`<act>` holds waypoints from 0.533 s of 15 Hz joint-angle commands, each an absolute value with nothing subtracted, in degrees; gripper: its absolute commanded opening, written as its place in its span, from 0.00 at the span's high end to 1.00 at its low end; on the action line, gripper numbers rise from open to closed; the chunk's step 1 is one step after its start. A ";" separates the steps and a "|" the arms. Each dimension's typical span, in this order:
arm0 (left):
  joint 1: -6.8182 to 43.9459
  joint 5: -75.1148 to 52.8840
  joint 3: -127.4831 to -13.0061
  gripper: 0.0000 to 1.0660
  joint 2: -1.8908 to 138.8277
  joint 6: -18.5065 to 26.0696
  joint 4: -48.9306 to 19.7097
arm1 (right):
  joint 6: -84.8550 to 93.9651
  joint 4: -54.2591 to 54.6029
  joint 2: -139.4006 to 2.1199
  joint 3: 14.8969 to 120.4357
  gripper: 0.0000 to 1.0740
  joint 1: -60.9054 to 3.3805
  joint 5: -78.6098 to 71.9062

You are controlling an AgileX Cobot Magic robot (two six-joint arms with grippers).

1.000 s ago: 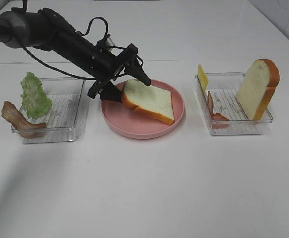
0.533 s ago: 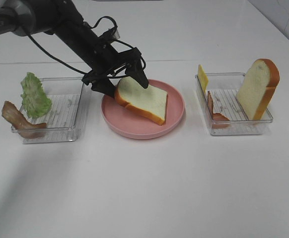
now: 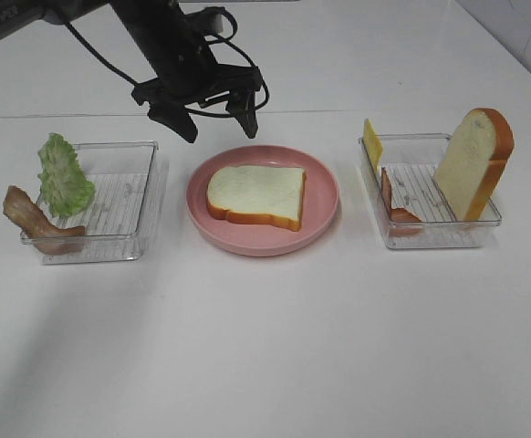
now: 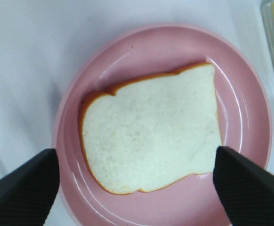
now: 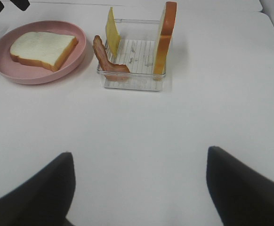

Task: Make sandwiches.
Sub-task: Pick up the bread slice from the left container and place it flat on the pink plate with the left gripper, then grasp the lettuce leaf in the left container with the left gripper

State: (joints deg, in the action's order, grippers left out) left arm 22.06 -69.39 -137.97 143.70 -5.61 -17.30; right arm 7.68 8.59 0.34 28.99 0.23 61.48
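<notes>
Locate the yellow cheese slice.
Exterior high view: the yellow cheese slice stands against the left wall of the right clear plastic tray, beside a brown-red bacon strip.

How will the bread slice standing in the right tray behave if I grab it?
The bread slice stands on edge, apparently leaning on the wall of its tray, so a sideways nudge would probably tip it flat. It looks thick and foam-like, likely light and slightly squashy. Its broad flat faces should suit a pinch.
</notes>
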 commanded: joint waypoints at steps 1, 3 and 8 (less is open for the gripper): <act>22.23 -73.85 -138.48 0.21 140.60 -7.10 -15.30 | 8.08 8.59 1.15 28.99 0.31 0.69 61.08; 22.06 -73.85 -138.48 0.22 138.60 -8.14 -12.09 | 8.08 8.59 1.15 28.99 0.31 0.69 61.08; 22.06 -73.85 -138.25 0.26 129.95 -11.63 3.15 | 8.08 8.59 1.15 28.99 0.31 0.69 61.08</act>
State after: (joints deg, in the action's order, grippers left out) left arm 21.94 -69.61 -138.25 130.75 -11.17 2.52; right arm 7.68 8.59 0.34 28.99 0.23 61.48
